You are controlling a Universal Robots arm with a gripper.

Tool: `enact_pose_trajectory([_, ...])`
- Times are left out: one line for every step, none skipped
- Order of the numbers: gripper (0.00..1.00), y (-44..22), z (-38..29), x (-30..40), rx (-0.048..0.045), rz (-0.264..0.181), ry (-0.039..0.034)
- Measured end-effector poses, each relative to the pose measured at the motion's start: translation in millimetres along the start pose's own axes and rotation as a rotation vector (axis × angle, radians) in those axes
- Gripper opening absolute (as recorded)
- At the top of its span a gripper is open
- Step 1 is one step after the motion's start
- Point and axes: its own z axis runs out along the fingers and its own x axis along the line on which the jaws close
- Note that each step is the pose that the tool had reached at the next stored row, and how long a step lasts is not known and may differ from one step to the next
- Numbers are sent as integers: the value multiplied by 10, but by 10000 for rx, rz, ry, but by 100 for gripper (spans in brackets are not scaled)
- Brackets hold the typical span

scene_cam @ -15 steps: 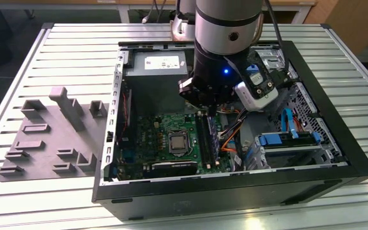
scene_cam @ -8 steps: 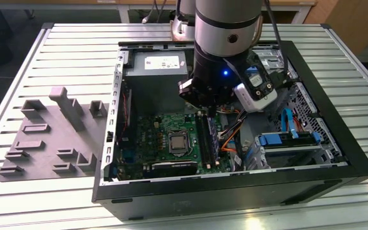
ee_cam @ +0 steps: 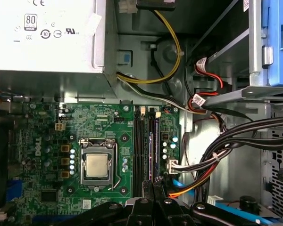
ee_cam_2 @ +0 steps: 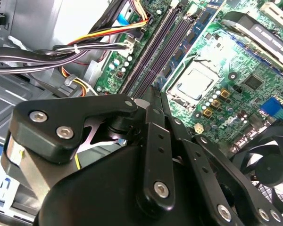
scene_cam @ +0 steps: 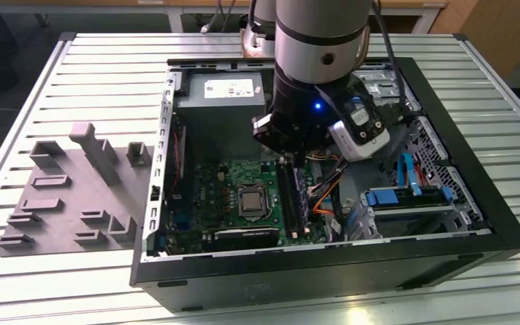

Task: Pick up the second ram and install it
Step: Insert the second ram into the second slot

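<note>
setting: open computer case (scene_cam: 332, 271) lying on a slatted metal table (scene_cam: 106, 61); it takes up the centre and right of the exterior view.
arm (scene_cam: 323, 40): comes down from the upper centre of the exterior view into the case.
gripper (scene_cam: 283, 162) (ee_cam_2: 155, 94) (ee_cam: 153, 184): tips low over the green motherboard (scene_cam: 214, 186) (ee_cam: 108, 122), at the memory slots (scene_cam: 286, 200) (ee_cam: 139, 146).
gripper state: fingers (ee_cam: 146, 205) drawn almost together, nipping the thin edge of the second ram (ee_cam: 153, 150).
second ram: dark flat stick with a row of small chips, standing on edge in line with the memory slots, beside the bare black ones. Whether it is fully seated cannot be told.
CPU socket (scene_cam: 252, 201) (ee_cam: 98, 167): just beside the slots, on the exterior view's left of them.
power supply (scene_cam: 219, 101) (ee_cam: 47, 33): grey box, upper centre of the exterior view.
cable bundle (ee_cam: 236, 136): black, beside the board.
drive caddy (scene_cam: 405, 200): blue, right of centre in the exterior view.
holder blocks (scene_cam: 70, 189): grey, on the table at the exterior view's left, well apart from the gripper.
</note>
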Motion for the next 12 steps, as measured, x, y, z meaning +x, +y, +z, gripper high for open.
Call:
enact_pose_trajectory([11, 0, 4, 0, 1, 3, 0])
enact_pose_trajectory([11, 1, 8, 0, 3, 5, 0])
enact_pose_trajectory([11, 2, 13, 1, 2, 8, 0])
enact_pose_trajectory([11, 5, 18, 1, 2, 10, 0])
enact_pose_trajectory([11, 9, 24, 2, 0, 13, -1])
enact_pose_trajectory([11, 14, 30, 2, 1, 16, -1])
enact_pose_trajectory([11, 19, 35, 2, 1, 18, -1])
enact_pose_trajectory([11, 24, 41, 3, 1, 21, -1])
enact_pose_trajectory([11, 29, 47, 4, 1, 26, -2])
enact_pose_trajectory([11, 33, 55, 5, 0, 30, -2])
enact_pose_trajectory([11, 36, 64, 7, 2, 36, -2])
enact_pose_trajectory([11, 38, 73, 10, 2, 42, -2])
